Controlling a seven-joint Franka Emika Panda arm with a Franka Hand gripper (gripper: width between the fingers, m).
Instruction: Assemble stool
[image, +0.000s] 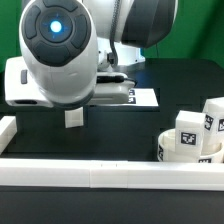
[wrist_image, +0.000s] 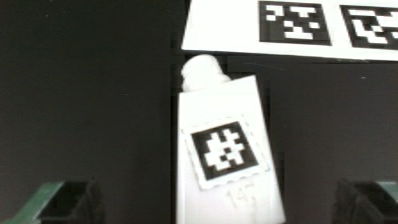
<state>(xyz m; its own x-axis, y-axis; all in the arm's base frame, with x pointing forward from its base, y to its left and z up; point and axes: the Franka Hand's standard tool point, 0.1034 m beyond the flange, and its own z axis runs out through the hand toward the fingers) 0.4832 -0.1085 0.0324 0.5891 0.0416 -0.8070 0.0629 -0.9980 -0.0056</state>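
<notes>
Arm: the white arm (image: 60, 55) fills the exterior view's left and middle. Its rounded casing, with a blue light, faces the camera and hides the tool from that side.
Gripper: in the wrist view the gripper (wrist_image: 217, 203) stands spread wide, pinching nothing. Its dark fingers (wrist_image: 63, 200) sit far out to either side.
Leg block: a white leg block (wrist_image: 226, 140) lies flat on the black table (wrist_image: 89, 110). It is between the two fingers, clear of both and slightly askew to them.
Tag: a black-and-white tag (wrist_image: 224, 150) faces up on the leg block.
Peg end: the block's narrow rounded peg (wrist_image: 201, 68) points toward the marker board.
Marker board: the marker board (wrist_image: 294, 25) lies flat just beyond the peg end. I cannot tell whether the two touch. In the exterior view it shows behind the arm.
Seat: the round white seat (image: 180, 150) sits at the exterior view's lower right, close against the rail, with a tag on its wall.
Other leg blocks: the other leg blocks (image: 192, 128) rise above the seat's rim with their tags outward. I cannot tell whether they stand in it or behind it.
Rail: a long white border rail (image: 90, 176) runs along the near edge of the table.
Small white piece: a small white piece (image: 72, 117) shows just under the arm's casing. I cannot tell what it is.
</notes>
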